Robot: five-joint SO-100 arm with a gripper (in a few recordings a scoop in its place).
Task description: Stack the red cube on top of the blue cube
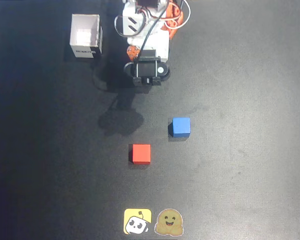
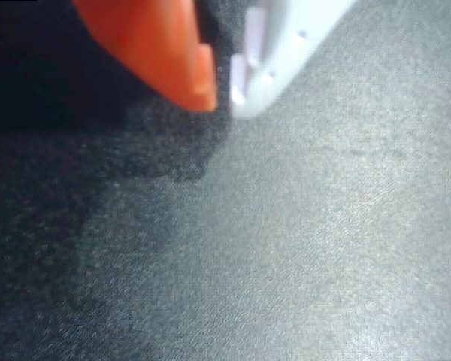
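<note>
Hand (image 2: 224, 90) closed and empty in wrist view, orange and white fingertips almost touching above bare black tabletop (image 1: 250, 165). Small matte red cube (image 1: 141, 153) resting flat near centre in overhead view, well apart from the hand. Small matte blue cube (image 1: 181, 126) just up and right of it, not touching. Judged light, rigid, not fragile; matte faces likely to grip well. Best taken across two opposite flat side faces, mid-height, squarely.
</note>
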